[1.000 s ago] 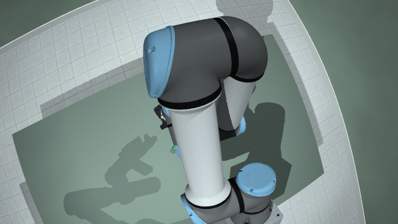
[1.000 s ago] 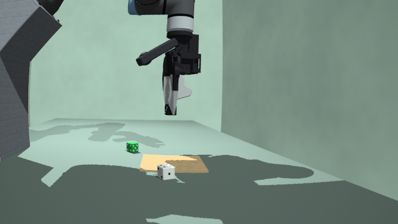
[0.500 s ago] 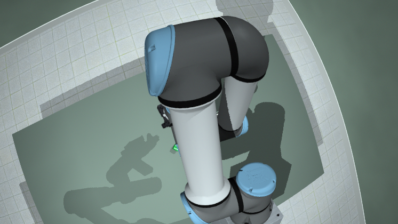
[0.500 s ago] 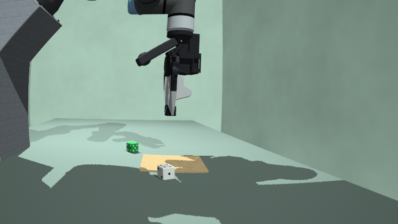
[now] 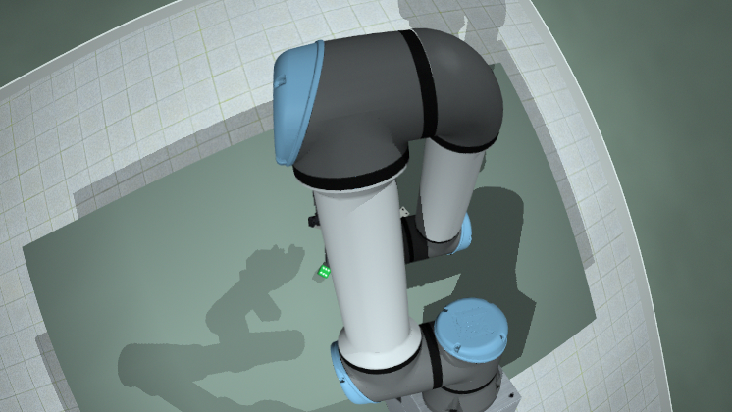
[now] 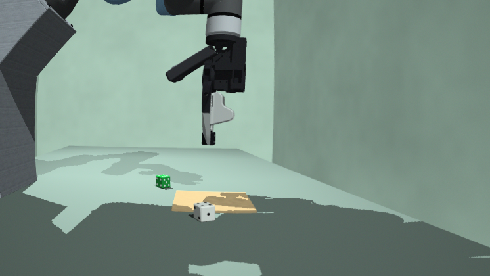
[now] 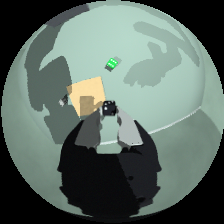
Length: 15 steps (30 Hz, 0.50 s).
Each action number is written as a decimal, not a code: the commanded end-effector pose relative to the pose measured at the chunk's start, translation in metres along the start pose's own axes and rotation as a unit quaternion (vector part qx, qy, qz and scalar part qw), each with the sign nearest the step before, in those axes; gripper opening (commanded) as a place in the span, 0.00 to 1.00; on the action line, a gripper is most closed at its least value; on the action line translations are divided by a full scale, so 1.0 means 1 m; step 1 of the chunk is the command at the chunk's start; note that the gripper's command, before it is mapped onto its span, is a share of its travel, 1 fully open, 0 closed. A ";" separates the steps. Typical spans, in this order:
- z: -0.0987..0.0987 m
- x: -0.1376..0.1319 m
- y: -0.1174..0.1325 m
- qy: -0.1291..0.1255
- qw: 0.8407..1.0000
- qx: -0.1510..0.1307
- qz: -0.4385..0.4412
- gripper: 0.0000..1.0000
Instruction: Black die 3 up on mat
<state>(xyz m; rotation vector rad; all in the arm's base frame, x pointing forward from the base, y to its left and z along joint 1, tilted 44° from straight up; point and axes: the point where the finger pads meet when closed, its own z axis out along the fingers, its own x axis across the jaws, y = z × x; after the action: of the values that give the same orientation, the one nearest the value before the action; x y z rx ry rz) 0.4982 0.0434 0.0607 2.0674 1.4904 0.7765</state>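
Desk (image 5: 153,204) (image 6: 119,240) (image 7: 150,100): broad pale green surface, crossed by dark arm shadows; mat and two dice carried on it.
Arm (image 5: 366,266) (image 6: 222,25): grey and white links with blue caps; much of the desk's middle is covered by it in the top view, mat included.
Gripper (image 6: 208,138) (image 7: 109,106): pointed downward, raised well above the desk; narrow, closed on the black die.
Mat (image 6: 184,197) (image 7: 90,90): tan, square, laid flat on the desk; partly shaded; no die is carried on it.
Black die (image 6: 211,138) (image 7: 109,107): held between the fingertips at the very end of the gripper, off the desk and off the mat; seen just beside the mat's edge in the wrist view, but in the air. Light pips are shown; top number cannot be told.
White die (image 5: 403,210) (image 6: 204,211) (image 7: 63,100): set flat on the desk, near the mat's edge, outside it; a single pip is shown on one side in the exterior view. Partly hidden by the arm from above.
Green die (image 5: 324,271) (image 6: 162,181) (image 7: 112,63): set flat on the desk, apart from the mat; 6 shown on top.
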 end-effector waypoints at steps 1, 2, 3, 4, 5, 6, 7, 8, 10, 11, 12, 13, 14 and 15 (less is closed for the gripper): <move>0.000 -0.010 0.001 0.001 0.997 0.001 0.076 0.06; 0.000 -0.014 0.002 0.000 0.995 0.001 0.101 0.06; 0.000 -0.014 0.002 0.000 0.995 0.001 0.104 0.06; 0.000 -0.017 0.002 0.000 0.992 0.002 0.129 0.06; 0.000 -0.018 0.002 0.000 0.991 0.002 0.132 0.06; 0.000 -0.021 0.003 0.000 0.988 0.002 0.157 0.06; 0.000 -0.022 0.003 0.000 0.987 0.002 0.161 0.06; 0.000 -0.022 0.003 0.000 0.987 0.002 0.161 0.06; 0.000 -0.025 0.004 0.000 0.982 0.002 0.189 0.06; 0.000 -0.029 0.004 0.000 0.976 0.002 0.218 0.06; 0.000 -0.031 0.005 0.000 0.974 0.002 0.228 0.06; 0.000 -0.032 0.005 0.000 0.970 0.002 0.242 0.06; 0.000 -0.033 0.005 0.000 0.969 0.002 0.246 0.06; -0.001 -0.036 0.006 0.001 0.963 0.002 0.271 0.06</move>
<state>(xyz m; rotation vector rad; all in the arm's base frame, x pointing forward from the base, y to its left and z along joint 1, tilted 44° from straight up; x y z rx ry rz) 0.4942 0.0163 0.0587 2.4046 1.0855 0.9165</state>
